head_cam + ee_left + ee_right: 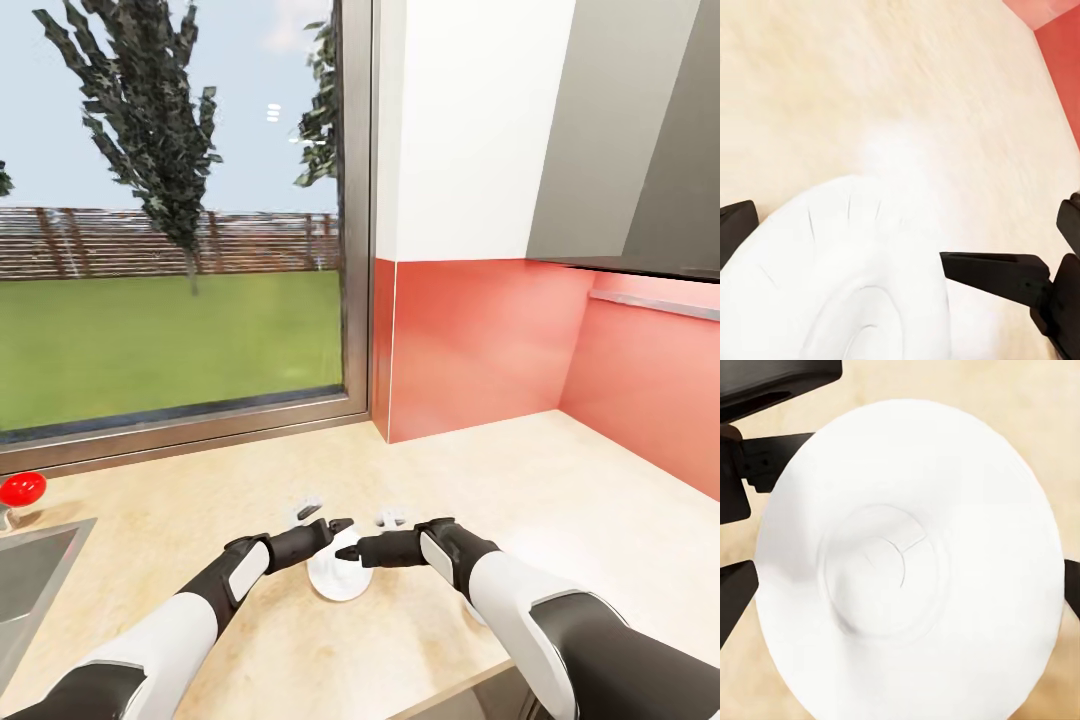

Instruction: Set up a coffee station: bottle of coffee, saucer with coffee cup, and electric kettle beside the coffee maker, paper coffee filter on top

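Filter pick on the kitchen countertop point(560, 480): both arms converged on the paper coffee filter point(338, 577).

Using the filter as your landmark: countertop runs under it, window and red backsplash corner beyond, sink edge well off to the left-arm side. Filter sits flat on the wood, open side up. Left gripper point(333, 527) and right gripper point(352, 552) meet right over it, tips nearly touching each other. Right wrist view: fingers point(739, 607) spread wide, straddling the filter point(907, 562), not clamped. Left fingers point(994, 271) look spread too, beside the filter rim point(847, 277). My read: grasp not made yet. Next you need one jaw under or pinching the thin rim; flimsy paper, go slow.
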`<state>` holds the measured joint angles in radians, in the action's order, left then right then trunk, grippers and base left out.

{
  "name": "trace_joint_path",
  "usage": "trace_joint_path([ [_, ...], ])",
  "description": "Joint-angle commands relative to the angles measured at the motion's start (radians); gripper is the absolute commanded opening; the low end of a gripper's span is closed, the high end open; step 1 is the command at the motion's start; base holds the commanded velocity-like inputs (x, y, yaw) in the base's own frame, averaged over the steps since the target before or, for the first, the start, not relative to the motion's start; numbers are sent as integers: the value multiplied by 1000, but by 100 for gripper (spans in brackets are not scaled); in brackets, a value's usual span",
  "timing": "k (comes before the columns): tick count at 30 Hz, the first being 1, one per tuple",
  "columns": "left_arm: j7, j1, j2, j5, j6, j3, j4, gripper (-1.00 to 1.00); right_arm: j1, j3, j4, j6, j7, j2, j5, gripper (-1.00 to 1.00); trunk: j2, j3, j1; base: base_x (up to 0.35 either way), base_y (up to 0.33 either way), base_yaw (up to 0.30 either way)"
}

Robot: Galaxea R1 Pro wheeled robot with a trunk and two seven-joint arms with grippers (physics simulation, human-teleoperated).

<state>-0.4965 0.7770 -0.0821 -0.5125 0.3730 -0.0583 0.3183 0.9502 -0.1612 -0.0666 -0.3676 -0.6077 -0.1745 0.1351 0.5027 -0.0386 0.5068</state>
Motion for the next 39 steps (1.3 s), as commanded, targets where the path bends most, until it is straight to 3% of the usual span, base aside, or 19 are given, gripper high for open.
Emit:
trace_joint_path([
  [1,1,1,1,-11,6,-6,1,100,1,-8,-1,-7,0,0,11,100,2,-2,1,0,0,0],
  [5,1,1,1,-11,6,-6,1,100,1,-8,-1,-7,0,0,11,100,2,-2,1,0,0,0],
  [6,1,1,1,-11,6,-6,1,100,1,-8,-1,-7,0,0,11,-100,2,-2,1,0,0,0],
  [39,-4,1,6,-12,8,-6,12,100,1,-8,-4,-7,-1,0,12,-100,2,-2,1,0,0,0],
])
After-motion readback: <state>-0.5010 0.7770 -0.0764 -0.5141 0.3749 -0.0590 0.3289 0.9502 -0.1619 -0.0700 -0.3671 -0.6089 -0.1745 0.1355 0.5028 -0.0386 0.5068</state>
